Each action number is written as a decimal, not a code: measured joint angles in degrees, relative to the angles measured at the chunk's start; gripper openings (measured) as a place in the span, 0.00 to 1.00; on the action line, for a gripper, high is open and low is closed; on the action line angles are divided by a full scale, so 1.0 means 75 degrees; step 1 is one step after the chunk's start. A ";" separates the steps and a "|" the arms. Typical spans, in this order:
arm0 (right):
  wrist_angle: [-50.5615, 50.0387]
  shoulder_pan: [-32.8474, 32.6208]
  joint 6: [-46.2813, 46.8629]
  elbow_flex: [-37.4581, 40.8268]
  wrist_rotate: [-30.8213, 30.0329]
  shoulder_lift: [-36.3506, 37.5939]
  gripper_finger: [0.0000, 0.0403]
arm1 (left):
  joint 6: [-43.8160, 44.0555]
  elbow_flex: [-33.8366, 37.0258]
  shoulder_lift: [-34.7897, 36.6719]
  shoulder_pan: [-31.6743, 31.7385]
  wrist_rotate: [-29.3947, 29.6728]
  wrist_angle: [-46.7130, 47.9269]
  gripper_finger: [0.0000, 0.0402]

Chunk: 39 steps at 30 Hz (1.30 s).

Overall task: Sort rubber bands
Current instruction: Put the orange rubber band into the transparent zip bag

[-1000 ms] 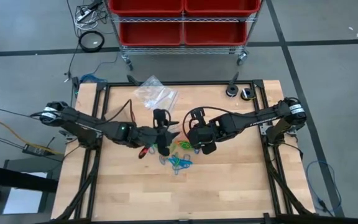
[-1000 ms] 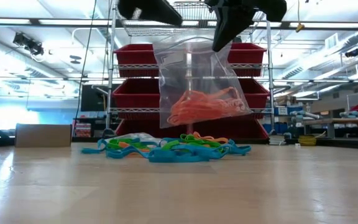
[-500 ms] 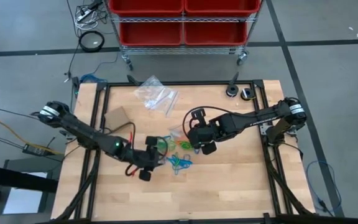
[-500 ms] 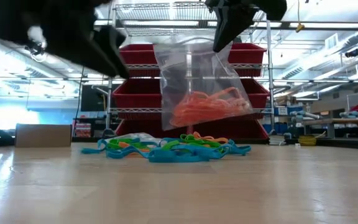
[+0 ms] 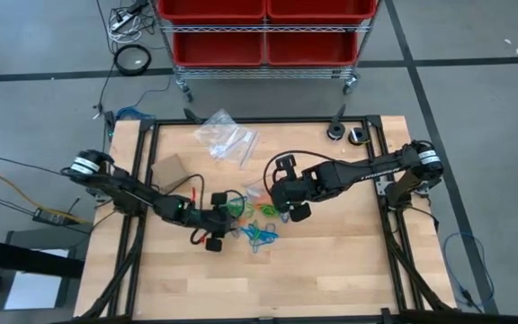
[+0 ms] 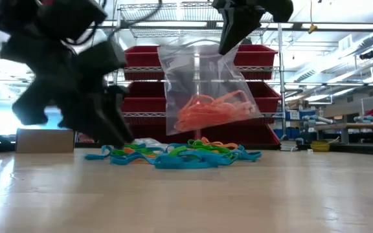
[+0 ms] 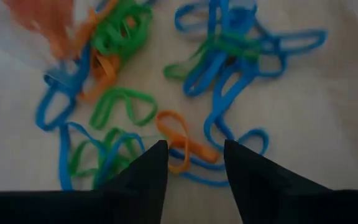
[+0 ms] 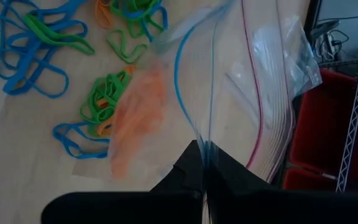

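The rubber bands, a loose pile of blue, green and orange loops (image 5: pixel 257 225) (image 6: pixel 173 155) (image 7: pixel 222 68), lie on the wooden table's middle. My left gripper (image 7: pixel 194 144) (image 5: pixel 227 220) is low at the pile's left side, open, its fingertips on either side of an orange band (image 7: pixel 182 146). My right gripper (image 8: pixel 205 163) (image 6: pixel 235 29) is higher, over the pile's far right, shut on a clear zip bag (image 6: pixel 206 77) that holds orange bands (image 6: pixel 212 109). My left gripper: whether its fingertips touch the bands under them, I cannot tell. My right gripper pinches the bag's top edge at the zip strip (image 8: pixel 205 144), near one corner (image 6: pixel 228 46), between its two fingers, coming slanting from above. The bag hangs below the fingers, mouth gaping, clear of the pile and the table.
More clear bags (image 5: pixel 227 137) lie toward the far edge, a brown card piece (image 5: pixel 167 168) at the left, small black parts (image 5: pixel 344 132) in the far right corner. A rack with red bins (image 5: pixel 263 31) stands beyond the far edge. Bare wood lies toward the near edge.
My left gripper has come down from beside the bag's mouth, swinging toward the near left and then in to the pile's left side, tipping its fingers downward. The bag has stayed hanging from my right gripper.
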<state>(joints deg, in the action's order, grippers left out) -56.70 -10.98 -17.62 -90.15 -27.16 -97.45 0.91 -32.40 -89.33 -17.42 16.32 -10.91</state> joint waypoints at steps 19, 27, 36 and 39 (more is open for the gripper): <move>0.0032 0.0000 0.0002 0.0000 0.0009 0.0000 0.00 | -0.0362 -0.0424 -0.0343 0.0073 -0.0170 -0.0149 0.02; 0.0028 0.0000 0.0011 0.0000 0.0009 0.0003 0.00 | -0.0753 -0.1233 -0.0284 -0.0005 -0.0165 0.0991 0.01; 0.0000 0.0000 0.0069 0.0019 0.0033 0.0003 0.00 | -0.1437 -0.2948 0.0125 -0.0421 0.0434 0.3211 0.00; -0.0003 0.0000 0.0075 0.0044 0.0050 0.0003 0.00 | -0.1682 -0.3648 0.0241 -0.0596 0.0829 0.4043 0.00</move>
<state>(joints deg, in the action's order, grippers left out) -56.73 -10.98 -17.06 -89.82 -26.78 -97.43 -11.71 -59.76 -87.52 -21.88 22.54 19.41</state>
